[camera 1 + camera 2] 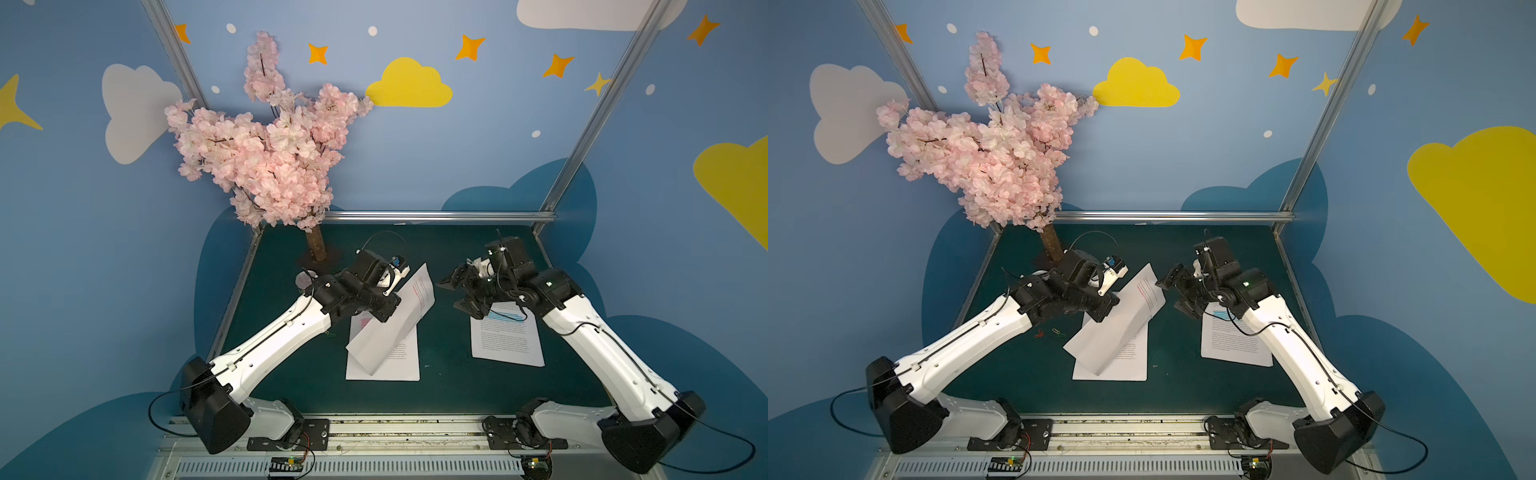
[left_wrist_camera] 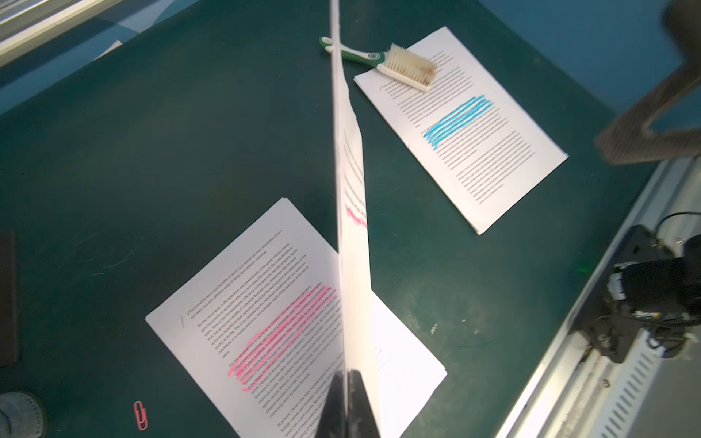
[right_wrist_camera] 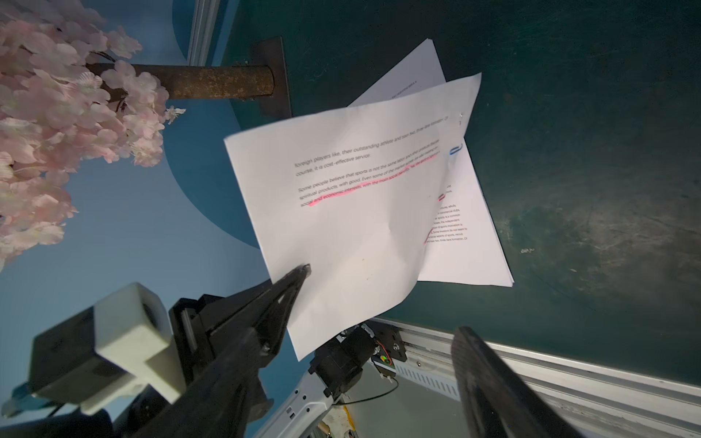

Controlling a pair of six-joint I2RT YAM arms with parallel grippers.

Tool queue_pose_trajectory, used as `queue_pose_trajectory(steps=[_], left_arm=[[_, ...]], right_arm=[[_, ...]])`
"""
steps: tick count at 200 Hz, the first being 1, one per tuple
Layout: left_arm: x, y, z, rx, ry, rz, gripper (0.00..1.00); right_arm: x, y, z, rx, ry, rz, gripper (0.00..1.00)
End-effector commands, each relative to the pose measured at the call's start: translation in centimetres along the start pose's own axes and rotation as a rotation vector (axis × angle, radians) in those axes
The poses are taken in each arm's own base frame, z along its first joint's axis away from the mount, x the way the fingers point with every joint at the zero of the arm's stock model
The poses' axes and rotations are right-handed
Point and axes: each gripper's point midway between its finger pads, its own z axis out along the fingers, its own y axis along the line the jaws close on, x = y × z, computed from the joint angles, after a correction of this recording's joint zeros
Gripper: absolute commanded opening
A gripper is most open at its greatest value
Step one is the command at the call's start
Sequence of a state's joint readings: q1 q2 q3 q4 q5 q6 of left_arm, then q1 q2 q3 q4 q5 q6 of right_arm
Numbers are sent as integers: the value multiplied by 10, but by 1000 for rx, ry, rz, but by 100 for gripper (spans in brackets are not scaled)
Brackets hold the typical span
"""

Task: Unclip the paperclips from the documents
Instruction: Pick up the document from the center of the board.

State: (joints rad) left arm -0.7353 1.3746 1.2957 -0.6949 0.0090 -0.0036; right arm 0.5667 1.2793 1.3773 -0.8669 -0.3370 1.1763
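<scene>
Page [image 2: 351, 227]: raised, pinched in left claw [image 2: 347, 375].
Right claw [image 3: 383, 301]: spread wide, empty.
Paperclip [image 3: 456, 149]: blue; you see it only partly, behind page.

- The lifted page [image 1: 395, 320] stands tilted above the pink-marked document [image 1: 401, 365] and blocks the middle.
- Bare surface [image 1: 444, 374] between that document and the blue-marked document [image 1: 507, 345] leaves an open lane.
- A brush [image 2: 398, 66] lies on the blue-marked document's edge.
- The blossom tree [image 1: 266, 158] fills the far left corner.
- Loose paperclips [image 1: 1040, 333] lie left of the pink-marked document.
</scene>
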Motion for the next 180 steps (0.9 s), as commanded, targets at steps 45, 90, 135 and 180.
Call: queue_pose_trajectory(steps=[45,90,135,180], left_arm=[[-5,-1,2,-182,-27,201,3],[-11,-7,4,-195,-54,236,3],[-17,-15,2,-176,-80,247,3],[-21,-15,-1,-190,-100,256,3]], right_arm=[[-4,21,32,15,52,50,81],[-9,39,43,5,70,29,81],[-3,33,60,58,126,33,75],[3,16,74,131,151,19,58]])
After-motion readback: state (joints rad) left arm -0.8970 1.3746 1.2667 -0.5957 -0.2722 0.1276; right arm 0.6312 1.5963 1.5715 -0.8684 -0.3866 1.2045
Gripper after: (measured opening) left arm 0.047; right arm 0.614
